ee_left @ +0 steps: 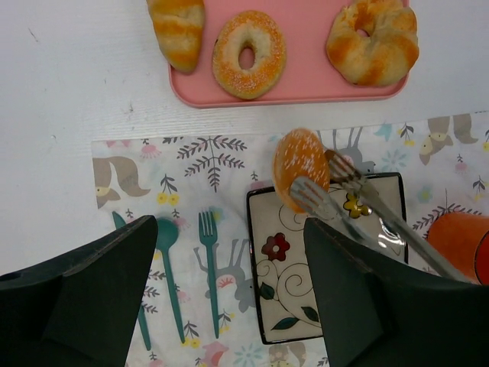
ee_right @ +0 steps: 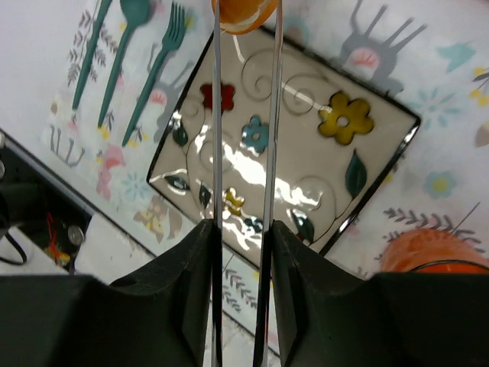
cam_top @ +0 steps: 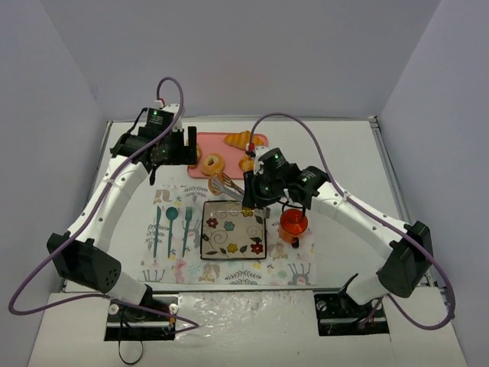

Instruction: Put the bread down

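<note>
We saw the right gripper [ee_right: 243,229] clamped on the tongs [ee_left: 367,206], which pinched the bread [ee_left: 301,167] over the plate's [cam_top: 233,228] far rim, mid-worktop. The left gripper [ee_left: 229,229] hung wide apart, holding nothing, near the pink tray [ee_left: 306,84] by the far edge.

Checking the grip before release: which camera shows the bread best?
Left wrist: the whole bread shows, pinched in the tongs. Right wrist crops it at the frame top; top external shows it tiny, half hidden by the tongs.
</note>
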Action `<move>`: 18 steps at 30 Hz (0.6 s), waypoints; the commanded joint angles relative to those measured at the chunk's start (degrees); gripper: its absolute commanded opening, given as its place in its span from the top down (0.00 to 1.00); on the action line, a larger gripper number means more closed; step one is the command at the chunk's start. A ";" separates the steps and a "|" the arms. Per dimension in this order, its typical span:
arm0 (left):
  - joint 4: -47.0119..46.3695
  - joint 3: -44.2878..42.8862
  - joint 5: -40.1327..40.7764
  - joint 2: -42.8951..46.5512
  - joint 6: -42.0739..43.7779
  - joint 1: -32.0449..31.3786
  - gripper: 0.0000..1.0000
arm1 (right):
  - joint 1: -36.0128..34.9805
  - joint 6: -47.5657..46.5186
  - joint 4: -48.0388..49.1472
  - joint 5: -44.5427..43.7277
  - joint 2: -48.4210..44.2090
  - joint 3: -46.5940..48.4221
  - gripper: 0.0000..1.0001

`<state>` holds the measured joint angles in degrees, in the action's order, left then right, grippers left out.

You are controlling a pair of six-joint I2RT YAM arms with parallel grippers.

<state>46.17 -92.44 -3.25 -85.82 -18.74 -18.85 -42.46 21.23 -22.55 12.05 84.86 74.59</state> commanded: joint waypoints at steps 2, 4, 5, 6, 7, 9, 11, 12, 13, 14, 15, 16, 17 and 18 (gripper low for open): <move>-1.17 -0.11 -0.80 4.78 -0.24 -0.05 0.24 | -3.68 1.79 -2.50 2.10 -3.82 -4.62 0.65; -1.35 0.25 -1.06 5.31 -0.33 -0.05 0.24 | -5.09 2.75 -3.20 1.13 -4.96 -6.64 0.65; -1.52 0.25 -1.23 5.49 -0.33 -0.13 0.24 | -5.87 3.11 -3.55 0.87 -5.75 -7.60 0.65; -1.52 0.42 -1.32 5.49 -0.33 -0.13 0.24 | -6.14 3.46 -3.91 0.60 -6.19 -7.96 0.65; -1.61 0.60 -1.32 5.66 -0.33 -0.13 0.24 | -6.58 3.81 -4.78 -0.01 -6.63 -8.23 0.65; -1.61 0.60 -1.41 5.75 -0.33 -0.05 0.24 | -7.29 4.16 -5.23 0.07 -8.04 -9.10 0.65; -1.61 0.60 -1.41 5.75 -0.33 -0.13 0.24 | -7.55 4.34 -6.19 -0.01 -8.92 -9.46 0.64; -1.70 0.60 -1.41 5.75 -0.33 -0.13 0.24 | -7.81 4.26 -6.54 -0.27 -9.01 -9.72 0.63; -1.70 0.60 -1.41 5.75 -0.33 -0.05 0.24 | -7.90 4.17 -7.16 -0.45 -9.10 -9.81 0.61; -1.70 0.51 -1.41 5.67 -0.33 -0.04 0.24 | -7.90 4.08 -7.42 -0.54 -9.10 -9.90 0.59; -1.61 0.51 -1.41 5.58 -0.33 -0.04 0.24 | -7.99 3.99 -7.51 -0.54 -9.10 -9.90 0.58; -1.61 0.51 -1.41 5.58 -0.33 -0.04 0.24 | -8.25 3.90 -7.77 -0.37 -8.84 -9.90 0.55; -1.61 0.51 -1.33 5.58 -0.33 -0.04 0.24 | -8.34 3.73 -7.95 -0.45 -8.66 -9.90 0.54; -1.61 0.60 -1.32 5.58 -0.33 -0.04 0.24 | -8.60 3.64 -8.13 -0.37 -8.57 -9.81 0.51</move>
<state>45.56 -91.11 -4.49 -82.00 -18.74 -18.85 -50.11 24.67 -28.62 12.43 77.34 64.97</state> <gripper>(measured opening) 0.759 0.533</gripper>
